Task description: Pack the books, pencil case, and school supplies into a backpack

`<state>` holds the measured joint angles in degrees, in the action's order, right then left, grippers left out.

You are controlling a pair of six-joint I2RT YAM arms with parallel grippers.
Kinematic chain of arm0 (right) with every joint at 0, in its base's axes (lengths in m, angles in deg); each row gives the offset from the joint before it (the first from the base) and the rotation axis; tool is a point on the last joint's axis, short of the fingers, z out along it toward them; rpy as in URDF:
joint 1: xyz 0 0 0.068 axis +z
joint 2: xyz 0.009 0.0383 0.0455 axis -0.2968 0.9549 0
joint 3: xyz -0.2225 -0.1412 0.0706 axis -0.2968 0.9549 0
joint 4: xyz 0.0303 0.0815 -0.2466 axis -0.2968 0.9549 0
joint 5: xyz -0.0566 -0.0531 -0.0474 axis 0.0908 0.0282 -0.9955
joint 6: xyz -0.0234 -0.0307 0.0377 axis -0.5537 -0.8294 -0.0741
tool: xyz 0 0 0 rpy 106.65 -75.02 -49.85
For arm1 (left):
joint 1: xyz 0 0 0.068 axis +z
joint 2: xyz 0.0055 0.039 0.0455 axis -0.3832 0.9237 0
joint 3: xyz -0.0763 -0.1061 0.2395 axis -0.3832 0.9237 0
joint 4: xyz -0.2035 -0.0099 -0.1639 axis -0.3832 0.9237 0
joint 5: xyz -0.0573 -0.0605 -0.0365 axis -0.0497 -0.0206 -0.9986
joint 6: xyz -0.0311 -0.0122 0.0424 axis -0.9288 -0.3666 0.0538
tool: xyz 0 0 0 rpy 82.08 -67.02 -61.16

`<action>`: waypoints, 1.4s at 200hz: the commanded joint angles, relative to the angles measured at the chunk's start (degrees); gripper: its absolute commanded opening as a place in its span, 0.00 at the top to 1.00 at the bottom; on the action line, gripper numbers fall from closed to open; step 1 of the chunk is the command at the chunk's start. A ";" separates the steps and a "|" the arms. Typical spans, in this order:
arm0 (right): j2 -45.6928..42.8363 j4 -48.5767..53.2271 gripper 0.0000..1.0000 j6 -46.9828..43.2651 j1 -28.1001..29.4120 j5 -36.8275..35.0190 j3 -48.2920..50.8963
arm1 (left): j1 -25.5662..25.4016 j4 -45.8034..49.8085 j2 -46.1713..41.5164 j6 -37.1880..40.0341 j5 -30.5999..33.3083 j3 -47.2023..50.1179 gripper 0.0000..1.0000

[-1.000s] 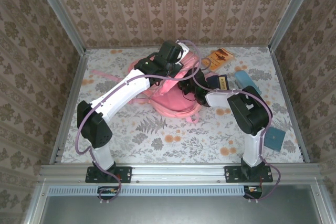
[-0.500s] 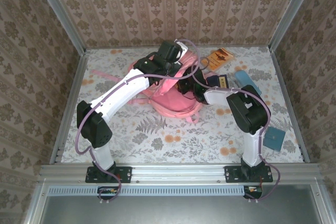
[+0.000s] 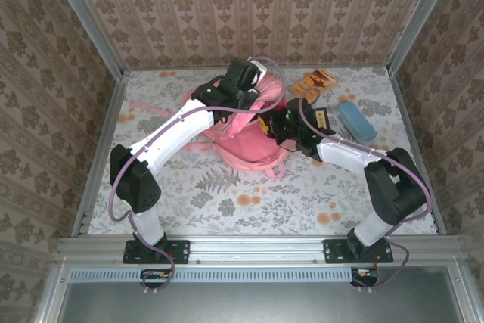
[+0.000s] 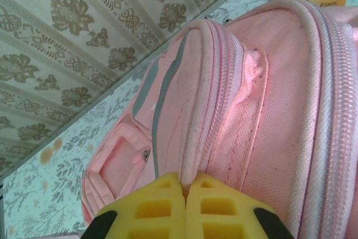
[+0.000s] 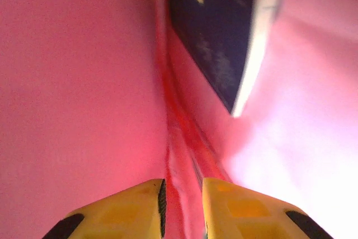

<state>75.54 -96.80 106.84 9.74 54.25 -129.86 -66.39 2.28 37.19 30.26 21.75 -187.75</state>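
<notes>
A large soft pink backpack (image 3: 246, 149) is held open by the left end effector on the far half of the table (image 3: 227, 194), its zip ridges turned up. One thin navy book (image 5: 221, 37) is seen inside it, tilted against the pink lining. A second navy book (image 3: 321, 117) is laid just right of the backpack, an orange booklet (image 3: 316, 81) is set beyond that, and a light blue oblong pencil case (image 3: 356, 121) is laid flat further right

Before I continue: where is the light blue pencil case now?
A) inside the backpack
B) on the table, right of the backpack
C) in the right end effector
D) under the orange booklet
B: in the top view the pencil case lies on the table, to the right of the backpack.
</notes>
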 commanded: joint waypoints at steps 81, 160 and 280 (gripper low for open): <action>-9.28 42.30 0.31 -44.82 -7.96 -8.30 -5.02 | 5.54 -1.19 -16.17 -10.23 0.05 21.47 0.91; 16.64 52.85 0.22 -55.43 -11.21 -18.36 -27.90 | 6.01 -2.16 -22.82 -24.22 -10.18 28.75 0.09; 25.01 53.73 0.22 -54.64 -10.89 -11.60 -26.84 | 9.36 -0.09 -21.16 -32.18 -13.37 27.23 0.00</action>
<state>102.29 -44.76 51.78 -1.65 38.71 -161.53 -57.64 1.47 14.79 1.01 11.02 -159.38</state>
